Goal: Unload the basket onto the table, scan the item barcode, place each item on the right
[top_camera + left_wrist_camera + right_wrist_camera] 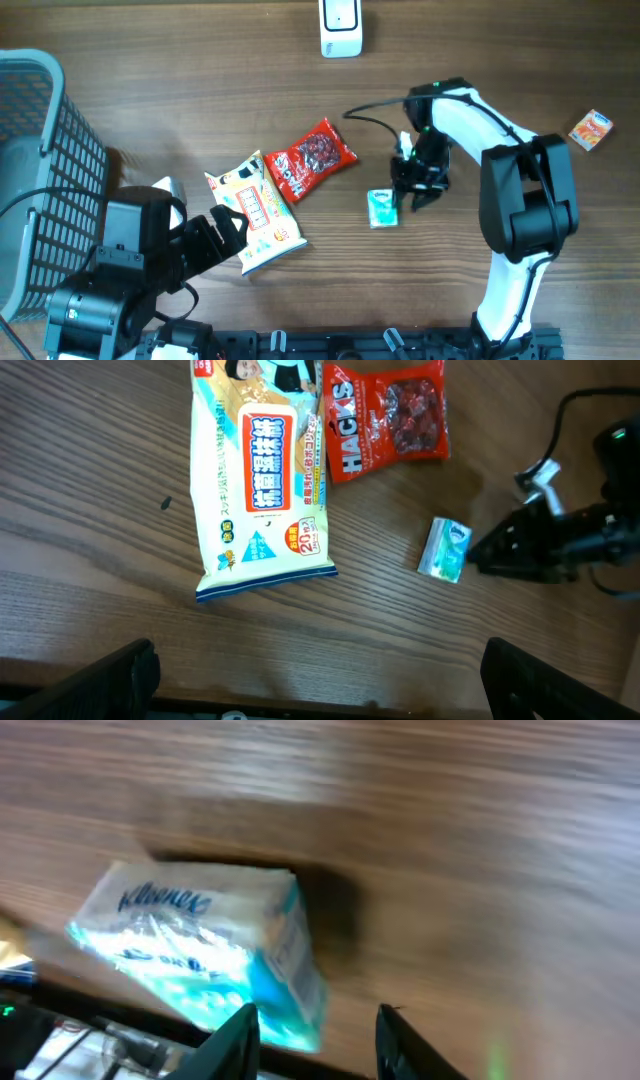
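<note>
left fingers [232, 236]: spread wide with nothing between them, above the near left part of the counter, tips at the near end of the wipes packet
brown wooden counter [200, 80]: carries everything below
long white-and-blue plastic wipes packet [258, 210]: flat, red label up, left of centre, nearer the near edge than the far one
small white-and-teal plastic tissue pack [382, 208]: lies flat right of centre, about halfway between near and far edges; nothing grips it
right fingers [410, 198]: partly apart, only bare wood between them, just beside the tissue pack's right side; whether they touch it cannot be told
red foil candy bag [312, 157]: flat, its left side touching the far end of the wipes packet
small orange cardboard box [590, 130]: near the right edge
grey plastic mesh basket [40, 150]: at the left edge
white upright scanner unit [340, 27]: middle of the far edge, well apart from the tissue pack
</note>
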Robot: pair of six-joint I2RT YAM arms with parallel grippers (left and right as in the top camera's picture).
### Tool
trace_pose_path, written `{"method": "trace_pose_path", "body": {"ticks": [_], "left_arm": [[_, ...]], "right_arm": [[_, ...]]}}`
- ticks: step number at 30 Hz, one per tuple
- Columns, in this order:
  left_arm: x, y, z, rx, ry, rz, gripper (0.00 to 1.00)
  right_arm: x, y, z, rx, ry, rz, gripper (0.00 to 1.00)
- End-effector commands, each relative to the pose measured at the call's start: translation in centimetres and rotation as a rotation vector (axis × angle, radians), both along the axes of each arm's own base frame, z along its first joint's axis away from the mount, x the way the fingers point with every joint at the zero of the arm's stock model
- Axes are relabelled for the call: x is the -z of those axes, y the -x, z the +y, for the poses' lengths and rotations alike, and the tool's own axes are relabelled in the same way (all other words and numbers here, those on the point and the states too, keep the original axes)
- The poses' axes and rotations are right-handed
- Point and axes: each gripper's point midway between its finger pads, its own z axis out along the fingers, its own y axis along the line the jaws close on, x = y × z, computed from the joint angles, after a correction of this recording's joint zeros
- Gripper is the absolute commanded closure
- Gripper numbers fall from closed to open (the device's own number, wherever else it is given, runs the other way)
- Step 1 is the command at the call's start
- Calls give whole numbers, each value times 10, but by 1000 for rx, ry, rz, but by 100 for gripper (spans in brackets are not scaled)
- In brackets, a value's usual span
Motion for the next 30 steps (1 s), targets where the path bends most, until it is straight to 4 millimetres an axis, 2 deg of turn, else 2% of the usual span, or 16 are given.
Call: {"method": "trace_pose_path", "body": {"ticks": [1,3,5,6,8,10,12,15,16,20,26,30], "left_arm": [[-1,0,0,-6,7,-2,0],[-1,0,0,-6,7,-2,0],[-1,0,0,-6,7,-2,0],[-1,0,0,-5,8,-2,0],[-1,0,0,-6,7,-2,0],[-1,0,0,-6,7,-2,0],[-1,0,0,-6,7,-2,0],[-1,0,0,-6,7,-2,0],[-1,0,0,-6,7,-2,0],[-1,0,0,-6,7,-2,0],[-1,0,0,-6,7,-2,0],[-1,0,0,-6,7,-2,0]], "right_arm": [[-35,-25,-6,-26,126,-144,49],[-46,-21,13,-84,115,-190,47],[-49,-18,36,-148,146,-254,28],[-45,-15,46,-200,179,-284,9],[-32,-11,54,-263,294,-361,5],[-19,-3,61,-280,379,-406,14],[-13,0,65,-297,447,-464,27],[-14,-2,71,-315,474,-512,62],[-14,-2,73,-320,471,-517,68],[-4,6,64,-315,510,-512,68],[3,1,70,-312,483,-537,68],[15,7,64,-315,488,-529,67]]}}
